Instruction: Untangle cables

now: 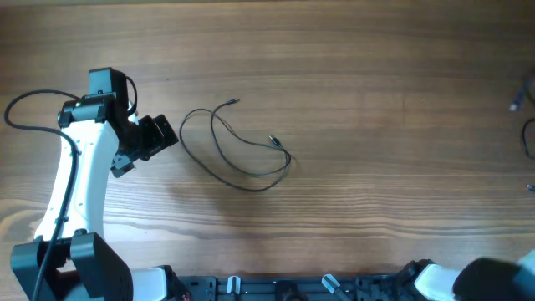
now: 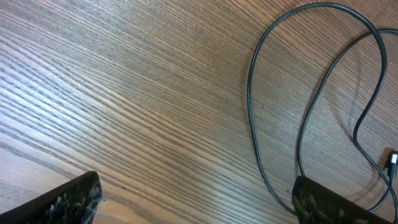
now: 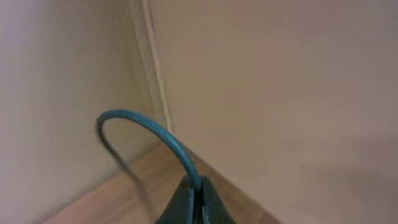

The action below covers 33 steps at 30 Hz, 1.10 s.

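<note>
While my left fingers (image 1: 157, 136) are hanging apart over the wooden bench (image 1: 376, 100), the thin dark wire with small metal plug ends (image 1: 238, 159) is lying in loose open loops just to their right, near the middle of the bench. One strand is passing right beside one fingertip (image 2: 329, 202). My right fingers (image 3: 196, 202) are pressing together on a thin greenish cable (image 3: 140, 124), which is arching up from them in front of a pale wall (image 3: 280, 93).

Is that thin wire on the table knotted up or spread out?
Spread out: the cable lies flat on the table in loose, open loops, with no tight knot visible.
</note>
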{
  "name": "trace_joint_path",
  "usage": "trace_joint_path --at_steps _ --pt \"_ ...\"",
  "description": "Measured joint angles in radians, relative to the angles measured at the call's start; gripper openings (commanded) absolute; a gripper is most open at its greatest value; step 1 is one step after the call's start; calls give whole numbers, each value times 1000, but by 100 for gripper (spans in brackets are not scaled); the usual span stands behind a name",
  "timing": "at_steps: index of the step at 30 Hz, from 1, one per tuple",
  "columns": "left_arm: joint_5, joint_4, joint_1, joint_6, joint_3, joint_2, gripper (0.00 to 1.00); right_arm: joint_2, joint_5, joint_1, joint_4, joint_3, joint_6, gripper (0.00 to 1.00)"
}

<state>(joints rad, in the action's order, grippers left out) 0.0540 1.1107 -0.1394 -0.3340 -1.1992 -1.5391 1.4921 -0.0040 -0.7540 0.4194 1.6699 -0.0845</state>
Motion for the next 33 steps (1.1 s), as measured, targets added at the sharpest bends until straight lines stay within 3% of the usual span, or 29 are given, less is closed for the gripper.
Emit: trace_joint_path --at_steps 5,12,13,14,15,16,27,30,33 --pt "0 0 0 0 0 0 100 160 -70 -127 6 1 -85 4" --pt "0 5 0 5 0 0 100 370 -19 -301 270 -1 -357 7" --pt "0 9 0 12 0 0 100 386 -14 -314 285 -1 -380 30" --pt "0 14 0 16 0 0 100 403 -10 -325 300 -1 -407 65" --pt "0 19 0 19 0 0 100 417 -8 -329 323 -1 -436 88" --pt "0 23 0 21 0 0 100 423 -6 -330 338 -1 -446 100" --pt "3 30 0 26 0 0 100 435 24 -329 674 -1 -699 100" --pt "15 30 0 26 0 0 100 435 -95 -322 703 -1 -664 100" --pt "20 29 0 26 0 0 100 435 -271 -258 702 -1 -480 100"
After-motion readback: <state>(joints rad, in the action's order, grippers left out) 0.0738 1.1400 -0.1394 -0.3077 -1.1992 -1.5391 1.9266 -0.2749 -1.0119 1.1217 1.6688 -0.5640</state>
